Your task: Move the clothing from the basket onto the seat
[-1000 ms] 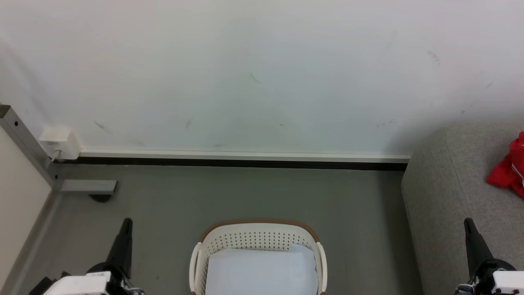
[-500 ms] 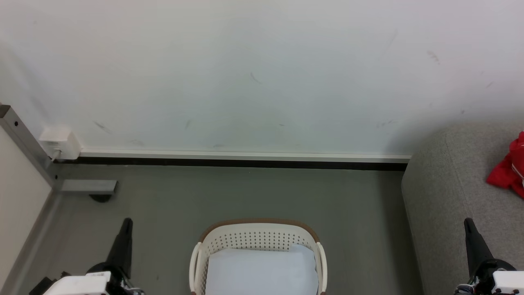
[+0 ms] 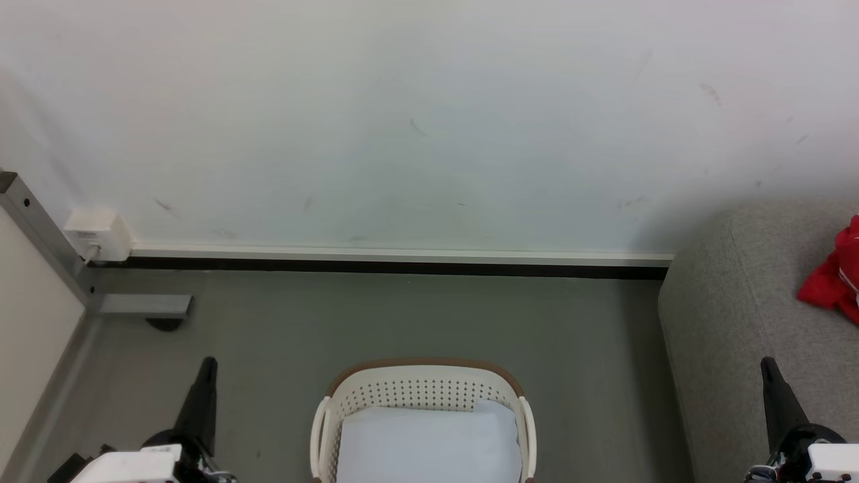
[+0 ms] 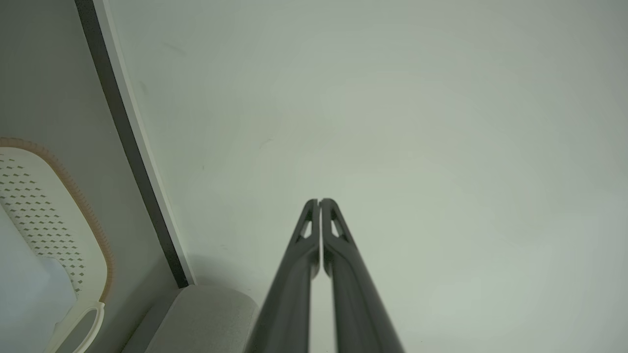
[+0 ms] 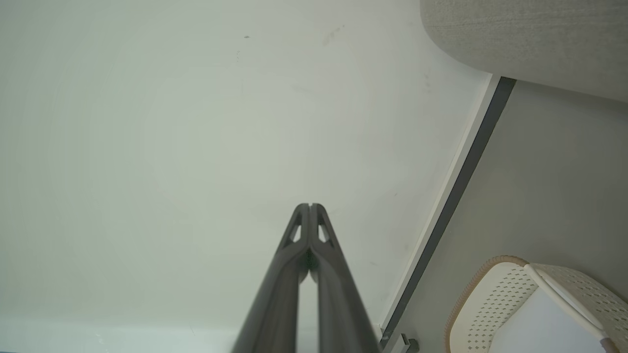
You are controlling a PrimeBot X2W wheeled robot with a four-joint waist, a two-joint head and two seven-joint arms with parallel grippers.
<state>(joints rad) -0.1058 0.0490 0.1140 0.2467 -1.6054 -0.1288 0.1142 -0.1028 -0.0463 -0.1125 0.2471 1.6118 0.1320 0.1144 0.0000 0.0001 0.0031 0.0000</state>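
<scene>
Unchanged: left claw [image 4: 320, 201], right claw [image 5: 309, 205] together, empty; clothing [image 3: 832, 285] lies on seat [image 3: 738, 322].

- Bright and even in the head view, with soft light spread over the wall [image 3: 429, 121].
- Faint grey shadow on the wall just beside the sofa [image 3: 731, 308].
- Sharp there too: tiny holes in the basket [image 3: 423, 389] easy to see.
- Dimmer and a bit greenish in both wrist views, darker toward the corners.
- Wide-angle look in those views, with the basket stretched near the edge.
- Left gripper [image 4: 320, 201] sharp at the tips, a bit softer low down.
</scene>
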